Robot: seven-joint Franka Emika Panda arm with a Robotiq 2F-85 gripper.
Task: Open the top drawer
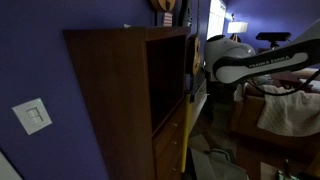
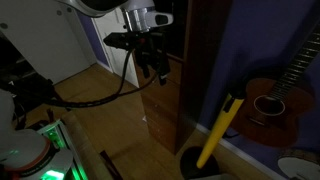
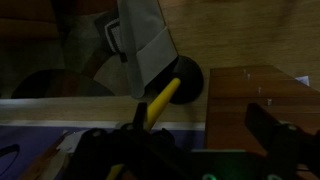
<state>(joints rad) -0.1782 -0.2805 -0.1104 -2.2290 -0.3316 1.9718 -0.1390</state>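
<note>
While your gripper is hovering with jaws spread, gripping nothing, the top drawer is lying horizontally beneath the shelf compartment, its flat reddish-brown wooden front facing the arm.

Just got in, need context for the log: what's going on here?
The Panda arm has its gripper at the front of the dark wooden cabinet, fingers apart and holding nothing. The top drawer looks shut, so the pull hasn't started; whether the fingers touch it I can't tell. A yellow-handled tool and a guitar stand beside the cabinet.
</note>
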